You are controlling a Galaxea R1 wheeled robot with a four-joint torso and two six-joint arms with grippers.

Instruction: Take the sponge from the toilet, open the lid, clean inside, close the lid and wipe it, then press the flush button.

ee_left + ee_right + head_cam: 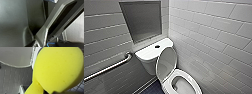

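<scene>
The lid (166, 62) stands open against the tank (150, 53) and my right end effector (60, 92) is grasping the sponge (57, 69) in the air near the toilet (148, 67), so I should lower it slowly inside the seat ring (193, 81) and rub the bowl (181, 85) with light pressure.

The dark tiled floor (152, 89) bears the white toilet (167, 62), standing near the walls.
</scene>
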